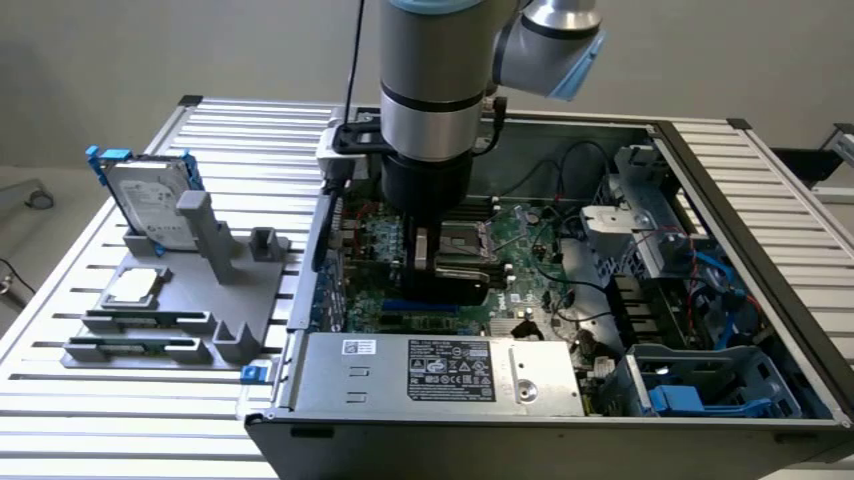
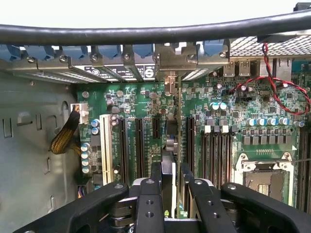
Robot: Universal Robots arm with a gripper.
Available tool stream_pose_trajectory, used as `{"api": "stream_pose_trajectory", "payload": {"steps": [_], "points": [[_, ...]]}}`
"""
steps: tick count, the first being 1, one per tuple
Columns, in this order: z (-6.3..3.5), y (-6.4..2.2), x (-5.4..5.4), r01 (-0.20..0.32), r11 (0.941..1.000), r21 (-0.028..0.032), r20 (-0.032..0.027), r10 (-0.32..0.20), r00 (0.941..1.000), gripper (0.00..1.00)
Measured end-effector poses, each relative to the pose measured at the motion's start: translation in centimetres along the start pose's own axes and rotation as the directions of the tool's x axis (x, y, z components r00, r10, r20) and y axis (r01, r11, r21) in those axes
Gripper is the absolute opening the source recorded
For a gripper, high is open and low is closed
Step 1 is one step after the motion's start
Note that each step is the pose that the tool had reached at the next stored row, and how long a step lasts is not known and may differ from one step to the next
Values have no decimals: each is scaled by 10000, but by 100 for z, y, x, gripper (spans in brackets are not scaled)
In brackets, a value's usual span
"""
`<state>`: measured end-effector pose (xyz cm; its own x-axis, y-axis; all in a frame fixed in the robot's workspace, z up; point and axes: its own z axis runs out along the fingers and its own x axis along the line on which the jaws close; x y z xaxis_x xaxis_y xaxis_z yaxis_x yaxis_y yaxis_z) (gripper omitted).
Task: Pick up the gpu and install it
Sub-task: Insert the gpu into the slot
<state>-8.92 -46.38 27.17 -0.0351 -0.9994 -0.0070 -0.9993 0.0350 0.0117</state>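
At the exterior view's left we see a hard drive with blue rails [image 1: 144, 198] standing in a grey holder [image 1: 214, 250], with a CPU chip [image 1: 134, 286] lying flat on its base. Further right, the arm reaches down into the open computer case [image 1: 534, 450]. There the gripper [image 2: 170, 171] is clamped on the gpu [image 2: 168, 143], which stands on edge over the motherboard's [image 2: 131, 104] expansion slots. We cannot tell whether it is seated.

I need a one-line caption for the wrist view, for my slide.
Pincer gripping the gpu edge-on at the motherboard slots inside the open computer case.
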Motion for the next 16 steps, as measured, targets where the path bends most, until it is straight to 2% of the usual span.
{"api": "stream_pose_trajectory", "payload": {"steps": [16], "points": [[38, 0, -1, 26, 10000, 1, 2, -26, 10000, 26]]}}
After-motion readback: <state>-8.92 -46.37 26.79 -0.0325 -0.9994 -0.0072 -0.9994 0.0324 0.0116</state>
